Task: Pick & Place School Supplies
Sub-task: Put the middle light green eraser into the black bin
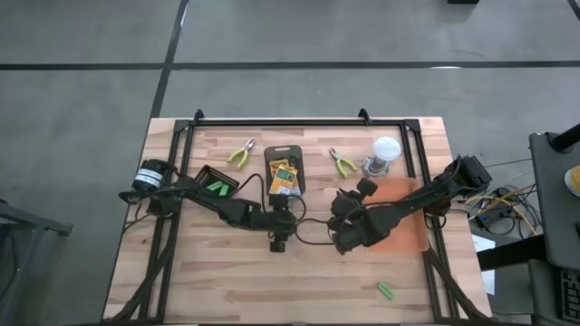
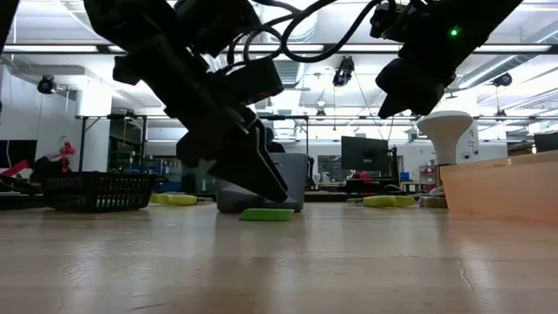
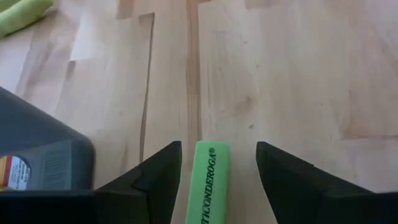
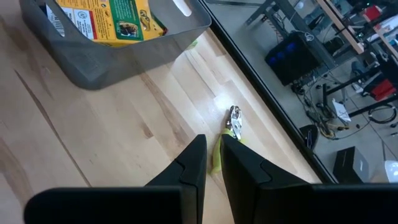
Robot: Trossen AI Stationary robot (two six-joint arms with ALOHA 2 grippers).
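Green plastic stick (image 3: 207, 183), short, printed lettering: lies flat on the wooden tabletop (image 3: 298, 74) just beside the dark grey rectangular tray (image 3: 37, 155), between the spread fingers of the left gripper (image 3: 217, 180). Long axis runs straight ahead between them. Likely light, stiff, slick; grasp mid-length across its width. Right gripper (image 4: 213, 163) pressed together, hovering clear.

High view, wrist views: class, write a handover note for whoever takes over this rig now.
Left gripper: open, astride a short bright-green stick lying on the wooden table beside the dark grey rectangular tray.
Right gripper: shut, empty.
Done: flat yellow-and-green crayon boxes lie in the tray.
Left, likely: this stick, a second green stick near the table's edge, both yellow-green-handled pliers.
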